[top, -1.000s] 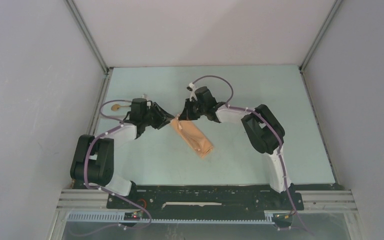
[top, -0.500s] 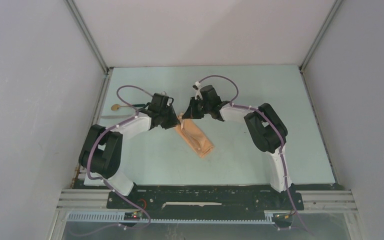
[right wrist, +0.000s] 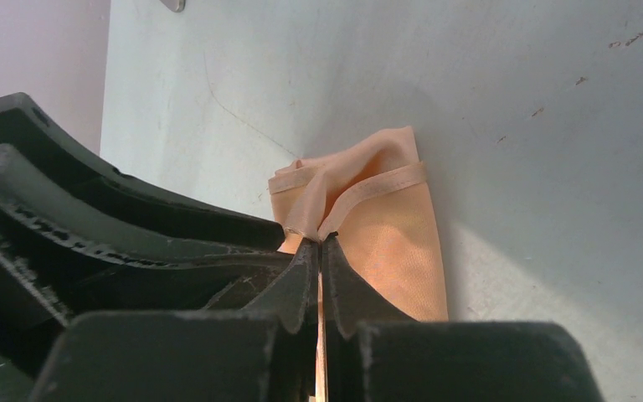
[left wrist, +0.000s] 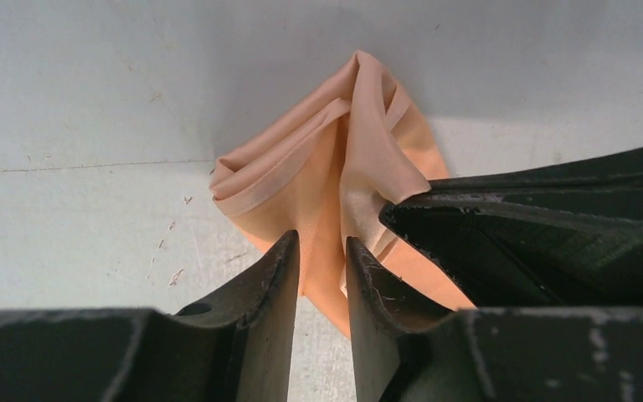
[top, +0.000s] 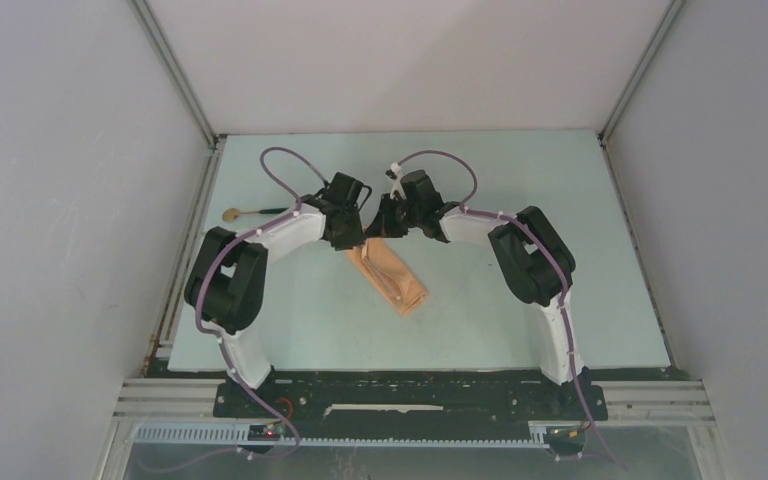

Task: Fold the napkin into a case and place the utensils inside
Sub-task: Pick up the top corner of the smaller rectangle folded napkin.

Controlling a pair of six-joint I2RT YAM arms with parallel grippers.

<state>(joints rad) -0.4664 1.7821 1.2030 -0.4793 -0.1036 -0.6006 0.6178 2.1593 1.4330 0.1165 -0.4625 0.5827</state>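
1. The case (top: 390,277) lies on the table (top: 560,190) just below the middle of the overhead frame. It is a narrow peach pocket whose long axis runs from upper left to lower right. Its lower-right end lies flat and free, while its upper-left end, the mouth, is raised and puckered
2. In the left wrist view the mouth stands in the upper middle of the frame as layered hemmed edges, parted a little toward the left
3. The right gripper (top: 376,229) sits at that upper-left end, reaching in from the upper right. In its own wrist view the jaws are pressed fully together on one hemmed edge, with a thin peach line showing between them, and they hold that layer up
4. The left gripper (left wrist: 322,244) is at the same end, just left of the right one. Its jaws stand a narrow gap apart, and the cloth shows through that gap right at the tips. It appears to hold nothing, and I cannot tell whether the tips touch the cloth
5. The coming move turns on this: the raised mouth lies straight ahead of the left jaws, and the case's length runs away from both grippers toward the lower right. A utensil would therefore have to enter from the upper left, along that axis
6. The spoon (top: 232,212) lies well apart near the table's left edge, gold bowl to the left and dark handle pointing right. The left arm is the nearer one. I cannot make out the second utensil, and neither looks to be inside yet
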